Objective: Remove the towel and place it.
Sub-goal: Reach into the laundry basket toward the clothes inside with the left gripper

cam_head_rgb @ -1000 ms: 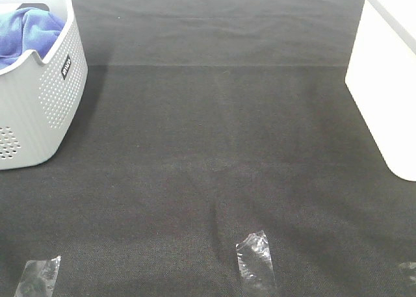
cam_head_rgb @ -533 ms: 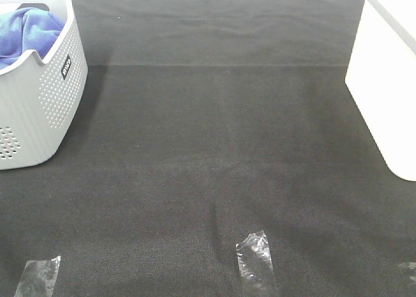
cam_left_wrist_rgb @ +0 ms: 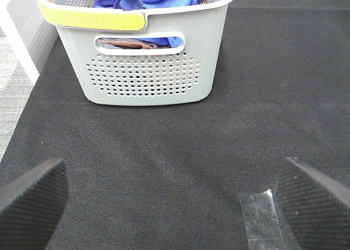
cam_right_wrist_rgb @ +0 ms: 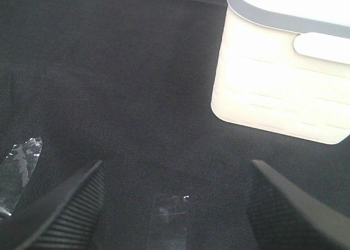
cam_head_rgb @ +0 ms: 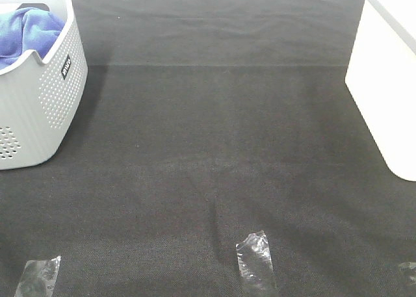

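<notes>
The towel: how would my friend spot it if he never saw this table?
Start at the black cloth-covered table, then find the grey perforated plastic basket at its left side. The bright blue soft cloth towel lies bunched inside it. Nothing else in sight is blue.

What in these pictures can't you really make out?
- Towel: high view, mostly hidden by the grey basket wall; size unclear.
- Brown item inside: left wrist view, glimpsed only through the handle slot.
- White bin: cut off by the frame edge in both views; inside unseen.
- Basket label: high view, too small to read.
</notes>
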### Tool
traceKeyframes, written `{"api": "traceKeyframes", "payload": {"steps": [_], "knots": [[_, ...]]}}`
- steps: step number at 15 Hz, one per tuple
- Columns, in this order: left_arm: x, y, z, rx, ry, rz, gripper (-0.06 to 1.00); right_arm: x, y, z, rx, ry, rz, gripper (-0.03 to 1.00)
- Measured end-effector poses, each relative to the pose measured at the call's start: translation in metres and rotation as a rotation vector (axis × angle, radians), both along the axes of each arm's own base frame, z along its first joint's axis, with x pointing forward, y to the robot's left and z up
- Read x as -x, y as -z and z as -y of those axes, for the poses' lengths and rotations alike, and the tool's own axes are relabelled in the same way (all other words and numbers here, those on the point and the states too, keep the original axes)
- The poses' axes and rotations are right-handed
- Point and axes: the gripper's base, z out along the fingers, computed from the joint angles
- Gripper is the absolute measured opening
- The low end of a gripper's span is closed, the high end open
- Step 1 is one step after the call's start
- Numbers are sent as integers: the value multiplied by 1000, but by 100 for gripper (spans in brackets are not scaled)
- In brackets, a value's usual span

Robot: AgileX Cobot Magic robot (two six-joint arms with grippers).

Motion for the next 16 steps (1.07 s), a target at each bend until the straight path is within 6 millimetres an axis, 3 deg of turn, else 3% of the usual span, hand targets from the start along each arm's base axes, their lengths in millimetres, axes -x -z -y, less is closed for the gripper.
{"api": "traceKeyframes", "payload": {"steps": [6,10,12,13,16], "knots": [[0,0,0,-14,6,-1,99,0,0,0,0,0,0,72],[-9,-42,-2,-168,63,-44,99,0,0,0,0,0,0,72],[-32,-83,-4,-231,100,-81,99,0,0,0,0,0,0,72],[-64,-108,-7,-318,142,-141,99,0,0,0,0,0,0,72],[-126,-140,-15,-507,228,-241,99,0,0,0,0,0,0,72]]}}
